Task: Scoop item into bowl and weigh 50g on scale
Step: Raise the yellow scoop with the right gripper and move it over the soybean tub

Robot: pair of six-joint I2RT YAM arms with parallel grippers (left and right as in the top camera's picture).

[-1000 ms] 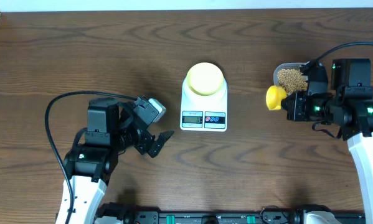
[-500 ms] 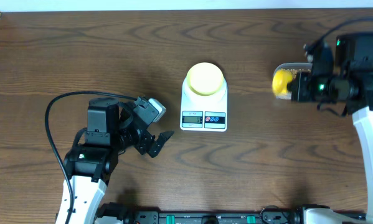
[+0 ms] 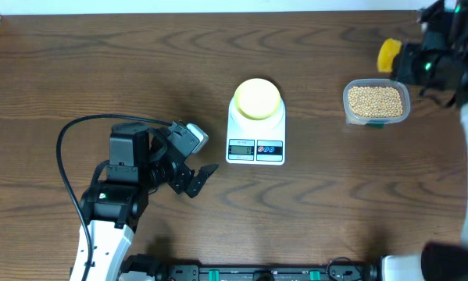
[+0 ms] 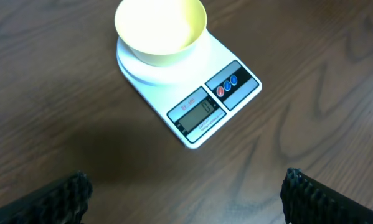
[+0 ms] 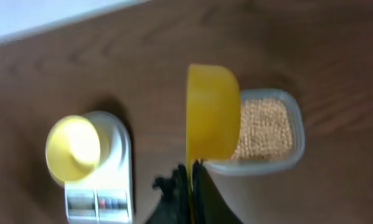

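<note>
Overhead layout: the scale [image 3: 255,136] sat mid-frame with the bowl [image 3: 257,98] on its platform; the tub [image 3: 376,102] of beans [image 3: 374,98] lay to the right, well apart from it.
Right gripper: the right gripper [image 5: 190,184] was clamped on the handle of the yellow scoop [image 5: 212,118], near the tub at the upper right of the overhead frame; the scoop's mouth was turned sideways; whether it carried beans could not be told.
Left gripper: the left gripper [image 3: 205,154] had its jaws wide apart and held nothing, lower left of the scale.
Bowl contents: it looked empty from the left wrist view.
Risk, spill: a scoop tipped on its side would likely shed beans over the table [image 3: 101,62] while crossing to the bowl.
Risk, weight: too full a pour could overshoot the target; a knock could push the bowl off the platform.
</note>
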